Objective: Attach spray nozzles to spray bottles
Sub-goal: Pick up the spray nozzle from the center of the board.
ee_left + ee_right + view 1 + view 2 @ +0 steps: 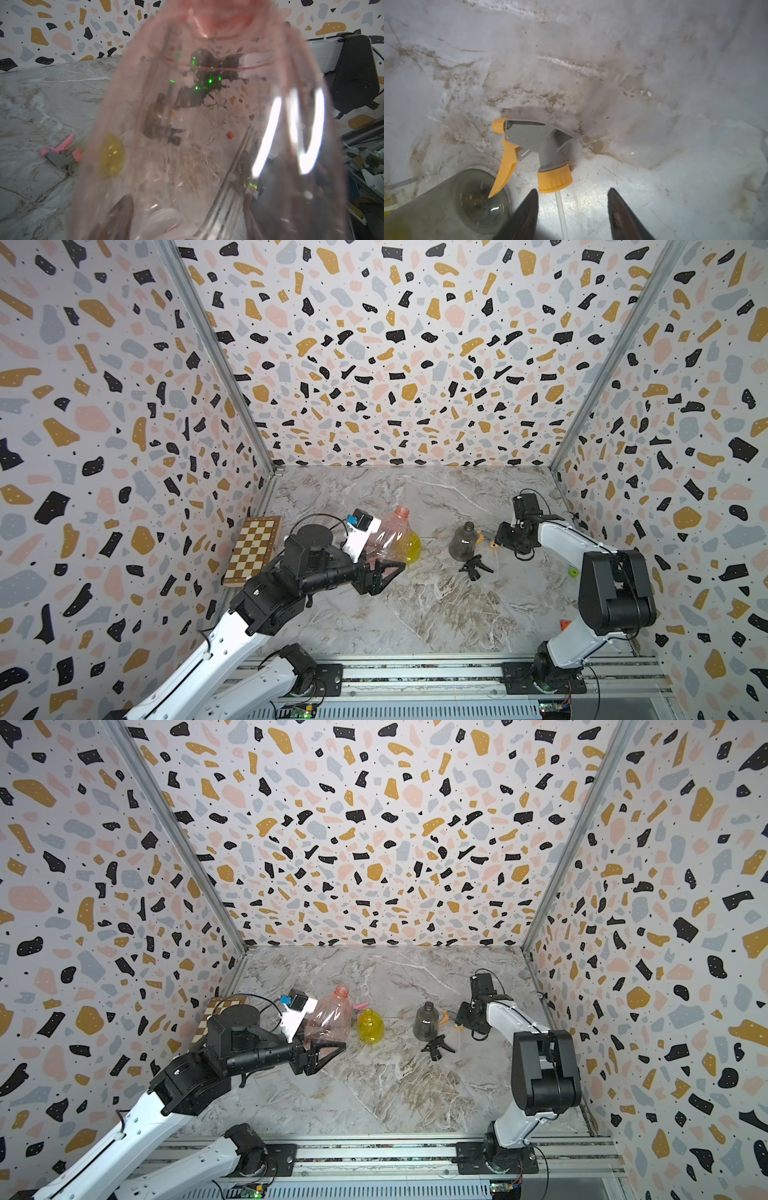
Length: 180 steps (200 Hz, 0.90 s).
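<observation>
My left gripper (383,563) is shut on the base of the pale pink spray bottle (386,537), which it holds off the table, tilted with the open neck up. That bottle fills the left wrist view (207,128). The yellow bottle (370,1026) and the smoky grey bottle (427,1020) stand upright on the marble. A black nozzle (437,1047) lies in front of the grey bottle. The pink-trigger nozzle (62,153) lies behind the yellow bottle. My right gripper (573,193) is open just above the table. The orange-trigger nozzle (535,143) lies flat, with its dip tube between the fingers.
A folded chessboard (253,549) lies against the left wall. The terrazzo walls close in the table on three sides. A small green piece (573,571) and a small orange piece (564,624) lie near the right arm's base.
</observation>
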Each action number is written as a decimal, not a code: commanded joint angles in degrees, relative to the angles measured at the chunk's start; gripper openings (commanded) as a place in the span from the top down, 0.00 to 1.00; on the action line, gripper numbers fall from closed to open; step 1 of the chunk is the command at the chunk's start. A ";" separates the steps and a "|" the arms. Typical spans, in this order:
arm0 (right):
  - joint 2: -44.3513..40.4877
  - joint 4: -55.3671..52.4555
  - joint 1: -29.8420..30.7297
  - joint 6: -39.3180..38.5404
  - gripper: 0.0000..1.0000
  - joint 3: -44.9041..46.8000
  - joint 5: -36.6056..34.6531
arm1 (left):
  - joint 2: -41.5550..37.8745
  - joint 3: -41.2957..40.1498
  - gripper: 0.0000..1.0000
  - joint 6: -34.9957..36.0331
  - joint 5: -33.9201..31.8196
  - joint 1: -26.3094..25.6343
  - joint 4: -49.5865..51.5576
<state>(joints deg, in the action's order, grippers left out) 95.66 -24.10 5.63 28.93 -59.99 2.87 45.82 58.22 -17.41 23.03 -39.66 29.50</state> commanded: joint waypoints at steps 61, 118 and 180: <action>5.88 -1.91 1.24 -2.28 0.47 -5.26 2.28 | 0.99 -0.38 1.00 0.18 0.88 -0.17 -1.50; 8.19 -2.35 1.46 -2.84 0.53 -5.14 2.16 | 1.29 -0.38 1.00 0.31 0.62 -0.21 -1.38; 8.07 -1.79 1.84 -3.15 0.68 -4.09 1.91 | 2.11 -0.38 1.00 0.27 0.35 -0.24 -1.35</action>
<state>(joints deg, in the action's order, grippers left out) 104.20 -24.45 7.16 26.13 -64.14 4.95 47.51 58.22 -17.41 23.24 -39.66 29.52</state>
